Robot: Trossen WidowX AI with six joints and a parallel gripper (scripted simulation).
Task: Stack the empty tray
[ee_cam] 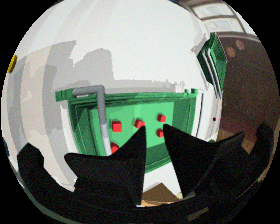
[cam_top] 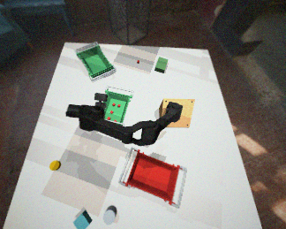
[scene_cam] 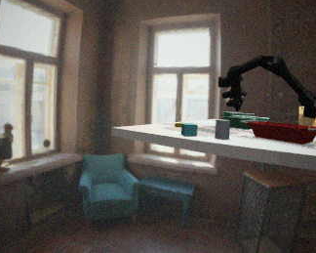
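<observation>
The loaded green tray holds several small red blocks. In the wrist view one grey wire bar crosses above its left part; the other bar is out beyond the opposite end. The arm hides the near end in the top view. The empty green tray lies at the far left, its bars out over its ends. My gripper is above the loaded tray, fingers a little apart with nothing between them. The top view hides the fingertips.
A larger empty red tray lies near my base board. A green block and a red block lie at the back. A yellow disc, cyan block and grey cylinder stand nearer the front.
</observation>
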